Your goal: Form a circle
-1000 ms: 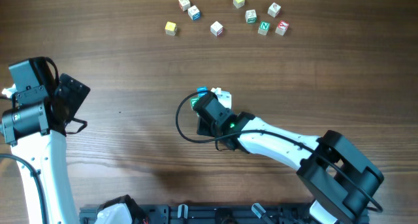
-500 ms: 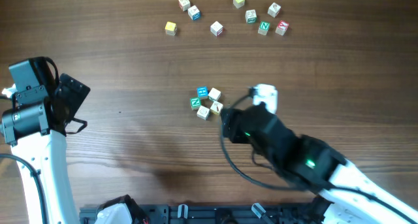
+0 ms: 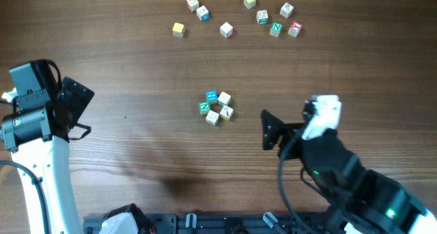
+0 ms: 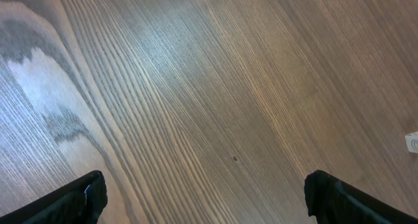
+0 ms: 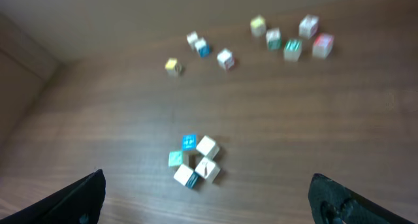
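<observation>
Wooden cubes of the circle (image 3: 217,107) now lie uncovered mid-way across the table (image 3: 136,70); we log the right fingers (image 5: 81,201) withdrawn rightward, spread apart, empty; left fingers (image 4: 78,198) unchanged, spread wide.

Overhead is sharp and evenly bright, with a faint shadow on the table (image 3: 171,185) toward 7 o'clock. The left wrist view has pale glare toward 11 o'clock. The right wrist view is blurred, the circle (image 5: 194,160) soft.

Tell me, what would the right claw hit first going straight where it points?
Likely the ring of letter cubes, ahead of the right gripper, between its open fingers in the wrist view; depth is unclear, perhaps bare table first.
</observation>
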Controlling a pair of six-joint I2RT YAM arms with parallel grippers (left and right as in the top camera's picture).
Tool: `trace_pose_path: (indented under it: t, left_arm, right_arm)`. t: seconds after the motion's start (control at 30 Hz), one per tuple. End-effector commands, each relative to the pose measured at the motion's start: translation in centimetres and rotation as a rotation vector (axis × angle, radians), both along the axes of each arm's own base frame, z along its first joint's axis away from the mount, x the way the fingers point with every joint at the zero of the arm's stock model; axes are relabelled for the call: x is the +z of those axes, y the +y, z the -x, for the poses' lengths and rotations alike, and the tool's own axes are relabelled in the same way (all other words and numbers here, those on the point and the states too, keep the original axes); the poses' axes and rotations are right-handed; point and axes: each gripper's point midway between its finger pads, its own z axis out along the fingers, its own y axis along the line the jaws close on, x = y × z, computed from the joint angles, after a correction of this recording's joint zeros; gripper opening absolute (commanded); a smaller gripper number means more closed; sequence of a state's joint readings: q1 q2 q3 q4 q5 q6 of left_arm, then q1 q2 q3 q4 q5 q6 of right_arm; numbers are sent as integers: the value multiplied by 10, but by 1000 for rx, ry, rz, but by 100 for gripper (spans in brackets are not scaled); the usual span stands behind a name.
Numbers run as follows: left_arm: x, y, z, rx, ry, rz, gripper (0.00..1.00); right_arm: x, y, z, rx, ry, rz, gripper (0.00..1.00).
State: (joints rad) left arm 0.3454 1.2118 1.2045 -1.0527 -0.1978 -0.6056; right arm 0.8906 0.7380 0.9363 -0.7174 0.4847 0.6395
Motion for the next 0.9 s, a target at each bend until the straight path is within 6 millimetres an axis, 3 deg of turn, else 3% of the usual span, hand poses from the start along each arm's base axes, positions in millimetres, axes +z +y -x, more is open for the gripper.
trace_pose_path:
  t: [0.0, 0.23, 0.43, 0.57, 0.67, 0.8, 0.87]
  left_arm:
    - [2, 4, 1, 24, -5, -7, 100]
    - [2, 4, 1, 24, -5, -8, 100]
    - [2, 4, 1, 24, -5, -7, 100]
    - [2, 4, 1, 24, -5, -8, 100]
    - [2, 4, 1, 24, -5, -8, 100]
    - [2, 4, 1, 24, -5, -7, 100]
    - [2, 4, 1, 24, -5, -7, 100]
  right_arm:
    - [26, -26, 6, -20, -131, 51, 100]
    - [51, -63, 17, -74, -252, 77, 100]
    - [50, -88, 11, -163, -304, -16, 100]
    - [68, -83, 3, -73, -543, -52, 100]
    - [80, -86, 14, -43, -774, -53, 100]
    - [74, -108, 33, -132, -983, -50, 100]
    - [59, -112, 26, -149, -1037, -39, 100]
